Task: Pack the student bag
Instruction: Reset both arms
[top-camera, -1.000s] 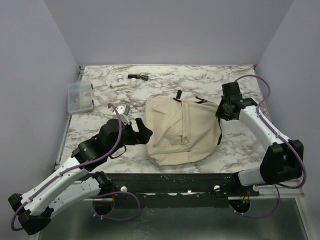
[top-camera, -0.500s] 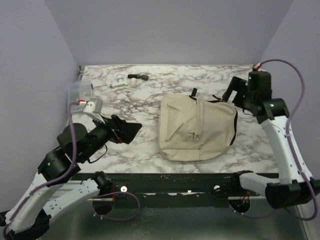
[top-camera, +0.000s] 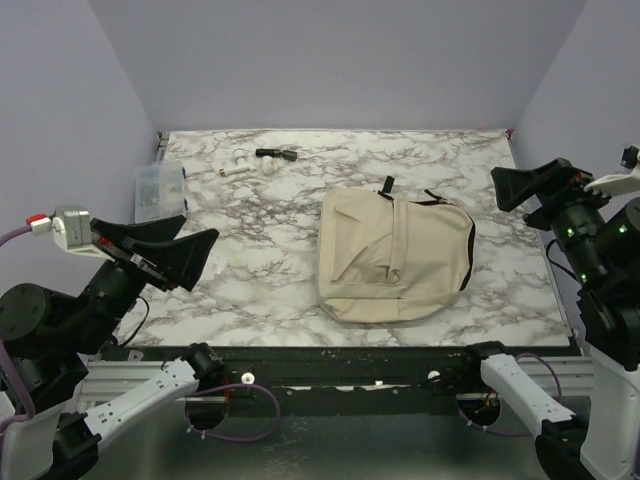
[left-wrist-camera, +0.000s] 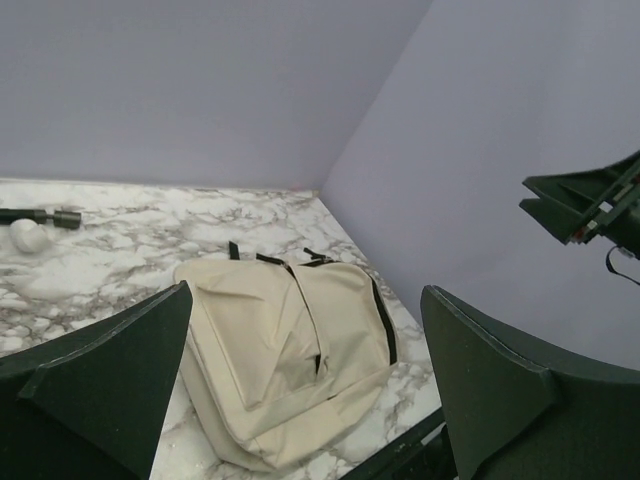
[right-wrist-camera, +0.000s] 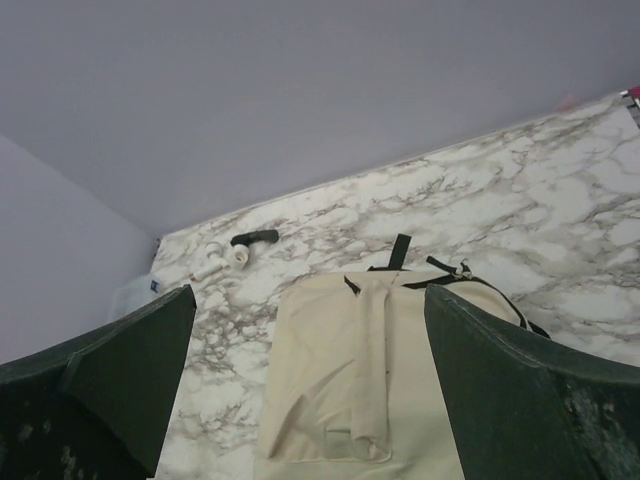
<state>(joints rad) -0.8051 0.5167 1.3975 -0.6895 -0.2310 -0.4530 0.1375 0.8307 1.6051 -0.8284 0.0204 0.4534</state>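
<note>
Barely discernible, tiny white bits (top-camera: 232, 171) beyond student bag (top-camera: 390, 255)

The student bag (top-camera: 392, 255) lies on the table (top-camera: 260, 285), box (top-camera: 160, 188) well left

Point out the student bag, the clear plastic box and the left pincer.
student bag (top-camera: 390, 255), top external view, beige front panel.
clear plastic box (top-camera: 160, 188), top external view, its lid.
left pincer (left-wrist-camera: 305, 295), left wrist view, midway between its fingertips.

Clear box (top-camera: 160, 190) on marble table (top-camera: 260, 270), left edge; black cylinder (top-camera: 277, 154), white pieces (top-camera: 233, 170) beyond.
</note>
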